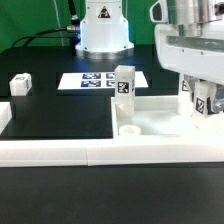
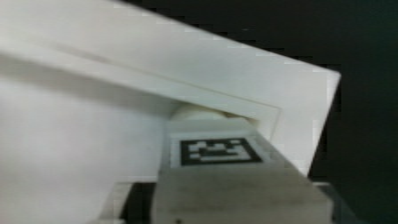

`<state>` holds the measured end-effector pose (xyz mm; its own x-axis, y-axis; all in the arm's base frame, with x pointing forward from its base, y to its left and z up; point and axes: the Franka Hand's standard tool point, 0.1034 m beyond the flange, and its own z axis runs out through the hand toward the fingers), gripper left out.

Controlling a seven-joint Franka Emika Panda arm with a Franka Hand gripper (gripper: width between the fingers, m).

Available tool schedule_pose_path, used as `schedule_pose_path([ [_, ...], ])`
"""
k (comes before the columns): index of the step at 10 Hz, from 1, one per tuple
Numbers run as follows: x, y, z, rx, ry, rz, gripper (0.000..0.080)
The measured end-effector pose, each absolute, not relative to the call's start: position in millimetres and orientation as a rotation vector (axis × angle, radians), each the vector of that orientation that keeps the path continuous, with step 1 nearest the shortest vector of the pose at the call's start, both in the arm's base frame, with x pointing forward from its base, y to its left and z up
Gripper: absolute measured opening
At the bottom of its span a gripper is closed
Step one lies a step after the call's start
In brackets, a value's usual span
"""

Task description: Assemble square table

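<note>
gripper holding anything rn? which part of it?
A leg, held across its upper part by the gripper. Its lower end is at a corner of the tabletop.

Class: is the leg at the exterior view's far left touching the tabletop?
Apart. The exterior view shows that leg lying on the black table, with bare dark surface between it and the tabletop.
</note>
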<state>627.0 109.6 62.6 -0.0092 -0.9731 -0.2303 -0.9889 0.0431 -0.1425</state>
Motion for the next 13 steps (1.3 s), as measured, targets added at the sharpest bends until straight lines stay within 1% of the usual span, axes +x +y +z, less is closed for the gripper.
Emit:
schedule_pose_path([
  [2, 626.4, 111.7, 62.0, -1.858, 2.187, 0.119, 0.029],
  [3, 626.2, 111.2, 61.4, -1.863, 2.184, 0.118, 0.0476],
  [4, 625.9, 111.8, 61.3, -1.916, 2.138, 0.111, 0.0476],
  [5, 624.5, 116.0, 62.8, -2.152, 1.937, 0.109, 0.0589],
  [6, 626.0, 113.2, 62.6, -2.235, 1.832, 0.075, 0.0636],
  [10, 625.4, 111.9, 61.9, -2.506, 1.455, 0.017, 0.0648],
  [12, 626.4, 120.2, 66.5, -2.832, 0.935, -0.051, 0.0648],
  [13, 624.7, 119.7, 64.7, -2.924, 0.652, -0.07, 0.0648],
])
